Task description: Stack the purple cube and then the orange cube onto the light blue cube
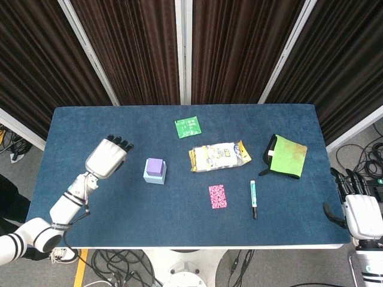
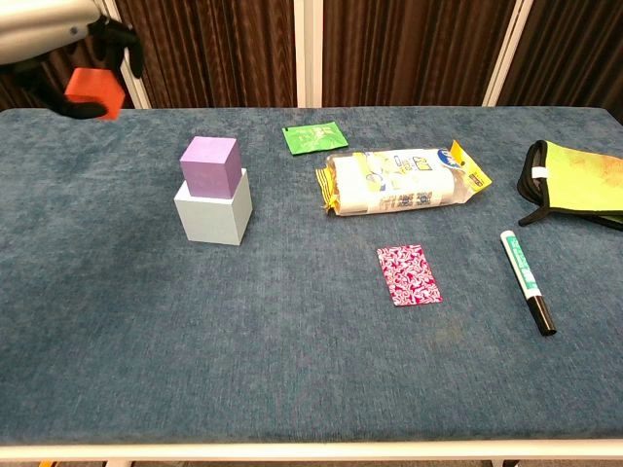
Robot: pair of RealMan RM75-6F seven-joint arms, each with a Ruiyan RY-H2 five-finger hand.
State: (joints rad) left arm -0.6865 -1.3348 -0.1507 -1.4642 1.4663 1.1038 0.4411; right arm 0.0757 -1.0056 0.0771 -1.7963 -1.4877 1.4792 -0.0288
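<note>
The purple cube [image 1: 155,165] [image 2: 209,165] sits on top of the light blue cube [image 1: 154,177] [image 2: 213,212] left of the table's middle. My left hand [image 1: 108,156] [image 2: 68,44] hovers above the table, to the left of the stack, and grips the orange cube [image 2: 94,91], which shows only in the chest view under the fingers. My right hand [image 1: 362,210] hangs off the table's right edge, away from the cubes; its fingers are hard to make out.
A green packet [image 1: 187,127], a yellow and white snack bag [image 1: 219,156], a green pouch [image 1: 285,156], a pink patterned card [image 1: 218,196] and a marker pen [image 1: 254,198] lie to the right of the stack on the blue table [image 1: 119,221].
</note>
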